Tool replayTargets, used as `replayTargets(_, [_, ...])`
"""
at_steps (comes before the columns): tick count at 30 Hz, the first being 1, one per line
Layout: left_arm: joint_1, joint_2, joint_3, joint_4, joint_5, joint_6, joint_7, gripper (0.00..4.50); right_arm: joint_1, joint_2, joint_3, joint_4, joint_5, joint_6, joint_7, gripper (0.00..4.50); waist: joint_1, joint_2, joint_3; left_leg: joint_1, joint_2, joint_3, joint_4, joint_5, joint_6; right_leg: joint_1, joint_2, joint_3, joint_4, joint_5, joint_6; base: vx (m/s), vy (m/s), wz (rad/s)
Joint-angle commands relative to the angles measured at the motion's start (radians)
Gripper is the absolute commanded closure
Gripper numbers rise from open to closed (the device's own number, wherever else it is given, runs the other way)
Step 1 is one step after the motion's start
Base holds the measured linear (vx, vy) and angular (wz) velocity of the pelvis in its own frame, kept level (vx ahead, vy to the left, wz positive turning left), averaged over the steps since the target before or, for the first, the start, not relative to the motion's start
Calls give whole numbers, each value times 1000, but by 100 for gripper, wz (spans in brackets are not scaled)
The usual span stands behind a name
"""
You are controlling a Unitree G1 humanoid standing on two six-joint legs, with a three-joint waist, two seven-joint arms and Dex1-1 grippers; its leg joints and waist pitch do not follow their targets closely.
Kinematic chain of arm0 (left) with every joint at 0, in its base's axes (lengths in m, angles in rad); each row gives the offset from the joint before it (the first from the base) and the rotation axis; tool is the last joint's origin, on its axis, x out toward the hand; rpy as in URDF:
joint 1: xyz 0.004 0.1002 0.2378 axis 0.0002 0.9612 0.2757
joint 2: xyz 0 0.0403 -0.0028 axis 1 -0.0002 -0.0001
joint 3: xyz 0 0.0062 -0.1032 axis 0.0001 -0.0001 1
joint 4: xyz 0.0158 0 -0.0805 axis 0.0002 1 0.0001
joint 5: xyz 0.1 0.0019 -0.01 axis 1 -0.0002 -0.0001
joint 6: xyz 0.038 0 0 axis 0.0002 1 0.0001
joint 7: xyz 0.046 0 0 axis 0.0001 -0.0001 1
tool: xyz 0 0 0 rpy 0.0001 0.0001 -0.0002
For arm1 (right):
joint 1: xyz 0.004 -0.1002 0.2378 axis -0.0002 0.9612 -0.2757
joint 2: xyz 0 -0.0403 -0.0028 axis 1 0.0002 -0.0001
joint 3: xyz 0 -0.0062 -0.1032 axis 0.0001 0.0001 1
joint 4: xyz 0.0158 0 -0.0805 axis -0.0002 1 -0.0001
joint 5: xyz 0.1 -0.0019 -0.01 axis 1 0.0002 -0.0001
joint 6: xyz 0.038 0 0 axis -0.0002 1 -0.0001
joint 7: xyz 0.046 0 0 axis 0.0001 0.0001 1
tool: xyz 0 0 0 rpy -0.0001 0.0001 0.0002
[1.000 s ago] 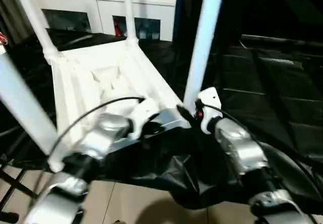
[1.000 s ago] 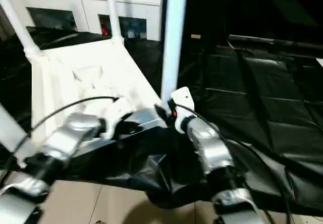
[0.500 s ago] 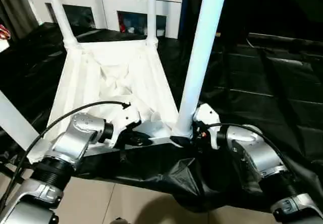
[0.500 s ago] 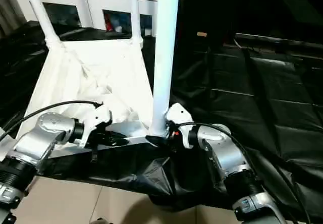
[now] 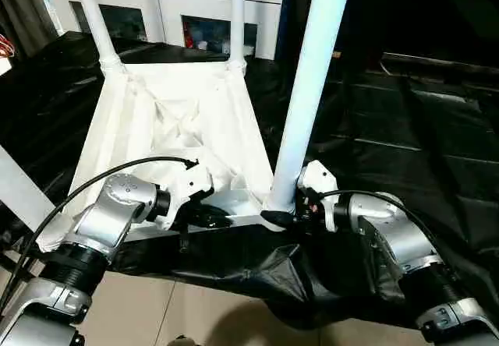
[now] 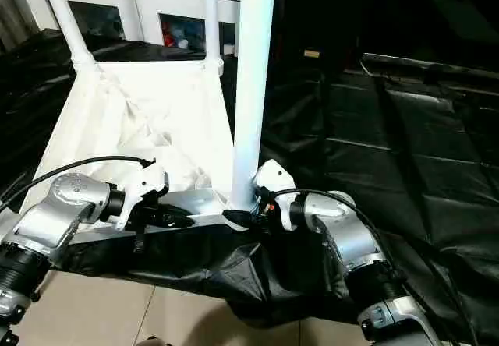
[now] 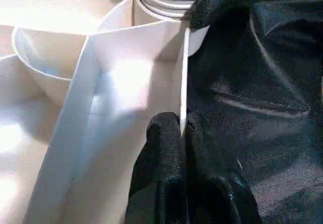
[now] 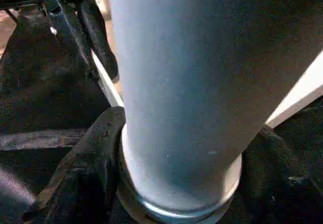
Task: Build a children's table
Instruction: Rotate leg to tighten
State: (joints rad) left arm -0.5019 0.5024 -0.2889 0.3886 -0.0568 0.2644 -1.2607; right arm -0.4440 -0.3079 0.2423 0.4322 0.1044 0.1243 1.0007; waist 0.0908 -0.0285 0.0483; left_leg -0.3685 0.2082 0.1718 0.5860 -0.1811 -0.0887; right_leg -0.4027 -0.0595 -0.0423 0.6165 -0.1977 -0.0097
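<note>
Children's table (image 5: pixel 175 120) lies upside down on the black sheet (image 5: pixel 405 143), and all four legs look to be standing in its corner sockets. On the left, the left gripper (image 7: pixel 182 128) pinches the thin near rim; on the right, the right gripper (image 8: pixel 176 168) wraps the near-right leg (image 5: pixel 312 89) at its base. I'd guess only seating that leg and flipping the table remain.

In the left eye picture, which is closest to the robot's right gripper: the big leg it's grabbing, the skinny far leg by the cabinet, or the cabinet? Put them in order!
1. The near leg, right between the right gripper fingers.
2. The far leg, at the tabletop's far corner.
3. The white cabinet, behind everything.
</note>
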Motion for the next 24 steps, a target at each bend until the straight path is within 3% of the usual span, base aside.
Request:
replayTargets(1, [-1,-20,9,-27,-46,-5,-27,450,-14,9,1,11,8,-10,12,177,-2,5,-63,13,20,3,-64,-122,38,53,-68,40,-55,-44,-228,0,0,0])
replayTargets(6, [-32,-49,12,33,1,-6,68,450,-9,32,-15,33,2,-11,-47,177,-3,6,-61,13,19,2,-65,-142,27,54,-67,39,-57,-50,-232,0,0,0])
replayTargets(8, [-70,-107,26,89,31,7,194,450,-17,94,-53,77,-15,11,-205,177,-3,7,-60,18,19,3,-66,-164,12,48,-67,41,-64,-90,-228,0,0,0])
replayTargets(10, [-109,-180,34,126,48,46,303,450,-30,178,-103,117,-12,42,-376,177,-6,7,-59,17,17,-1,-71,-189,-22,52,-71,40,-68,-178,-208,0,0,0])
replayTargets(13, [-150,-259,32,173,65,64,402,450,-55,269,-145,166,-8,64,-544,178,-6,5,-58,17,15,-1,-70,-200,-25,48,-71,42,-76,-216,-186,0,0,0])
replayTargets(19, [-173,-323,11,191,85,61,442,450,-91,349,-108,208,-66,28,-635,178,-6,5,-62,13,14,-1,-70,-171,-19,51,-68,41,-70,-155,-179,0,0,0])
replayTargets(20, [-174,-326,10,194,88,58,441,450,-91,355,-108,206,-68,21,-623,122,-6,5,-62,13,14,-1,-70,-173,-16,50,-68,41,-70,-152,-178,0,0,0])
replayTargets(22, [-167,-319,6,185,88,52,425,450,-90,355,-111,190,-58,23,-592,108,-6,5,-60,13,15,-1,-71,-181,-7,49,-69,41,-71,-158,-176,0,0,0])
replayTargets(24, [-154,-303,6,166,82,52,399,450,-90,337,-112,180,-51,26,-562,90,-5,-2,-60,13,15,-1,-71,-183,-5,50,-70,41,-72,-171,-174,0,0,0])
